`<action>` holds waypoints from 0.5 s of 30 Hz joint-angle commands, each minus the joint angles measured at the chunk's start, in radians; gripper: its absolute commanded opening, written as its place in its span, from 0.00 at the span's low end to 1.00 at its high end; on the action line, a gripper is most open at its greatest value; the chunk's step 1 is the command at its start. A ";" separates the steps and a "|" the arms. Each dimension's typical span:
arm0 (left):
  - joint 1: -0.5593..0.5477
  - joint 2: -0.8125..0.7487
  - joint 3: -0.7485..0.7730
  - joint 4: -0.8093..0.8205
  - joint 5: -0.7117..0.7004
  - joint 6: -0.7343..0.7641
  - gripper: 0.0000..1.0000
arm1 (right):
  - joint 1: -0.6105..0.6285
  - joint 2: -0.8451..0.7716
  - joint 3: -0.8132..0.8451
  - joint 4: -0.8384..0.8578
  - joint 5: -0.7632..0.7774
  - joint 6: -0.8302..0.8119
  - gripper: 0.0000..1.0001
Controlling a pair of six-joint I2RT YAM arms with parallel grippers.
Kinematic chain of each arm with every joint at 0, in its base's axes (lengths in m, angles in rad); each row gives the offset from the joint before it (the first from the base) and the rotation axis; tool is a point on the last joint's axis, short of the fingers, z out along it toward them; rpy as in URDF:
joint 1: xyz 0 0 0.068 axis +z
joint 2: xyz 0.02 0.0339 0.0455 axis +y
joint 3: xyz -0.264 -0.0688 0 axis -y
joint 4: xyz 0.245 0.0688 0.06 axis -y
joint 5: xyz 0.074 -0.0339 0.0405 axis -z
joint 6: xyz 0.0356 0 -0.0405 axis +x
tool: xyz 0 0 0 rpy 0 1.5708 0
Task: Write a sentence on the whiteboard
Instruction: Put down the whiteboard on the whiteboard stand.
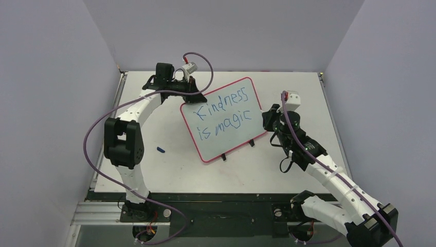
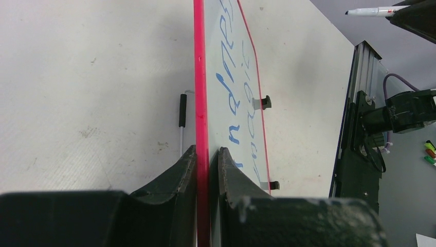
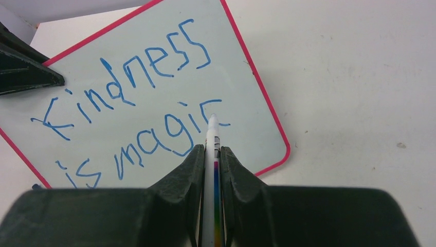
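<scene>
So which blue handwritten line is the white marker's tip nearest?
The lower line, "is magic": the white marker in the right gripper points at its last letter; "Kindness" sits above.

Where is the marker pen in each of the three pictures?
Top external: cannot be made out; look at the right gripper, by the right edge of the whiteboard.
Left wrist: the marker is in the top right corner, lying sideways with its tip pointing left.
Right wrist: bottom middle, clamped in the right gripper, tip at the last letter.
Shared landmark: the blue sentence, seen in all three.
</scene>
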 commanded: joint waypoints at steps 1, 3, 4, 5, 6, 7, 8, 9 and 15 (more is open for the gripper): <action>-0.043 -0.051 -0.093 0.009 -0.069 0.051 0.00 | -0.008 -0.048 -0.032 0.016 -0.024 0.021 0.00; -0.052 -0.075 -0.147 0.056 -0.099 0.012 0.00 | -0.007 -0.065 -0.045 0.015 -0.024 0.021 0.00; -0.056 -0.085 -0.189 0.097 -0.121 -0.018 0.00 | -0.007 -0.076 -0.053 0.015 -0.025 0.020 0.00; -0.064 -0.103 -0.210 0.115 -0.128 -0.031 0.00 | -0.007 -0.080 -0.057 0.015 -0.025 0.021 0.00; -0.068 -0.111 -0.244 0.142 -0.138 -0.048 0.00 | -0.009 -0.089 -0.065 0.016 -0.025 0.021 0.00; -0.076 -0.124 -0.260 0.151 -0.142 -0.053 0.00 | -0.009 -0.094 -0.070 0.015 -0.025 0.020 0.00; -0.082 -0.129 -0.287 0.171 -0.147 -0.072 0.00 | -0.009 -0.102 -0.073 0.014 -0.026 0.020 0.00; -0.085 -0.140 -0.299 0.178 -0.152 -0.085 0.00 | -0.008 -0.105 -0.079 0.014 -0.026 0.019 0.00; -0.114 -0.192 -0.449 0.293 -0.204 -0.182 0.00 | -0.015 -0.143 -0.103 0.012 -0.025 0.019 0.00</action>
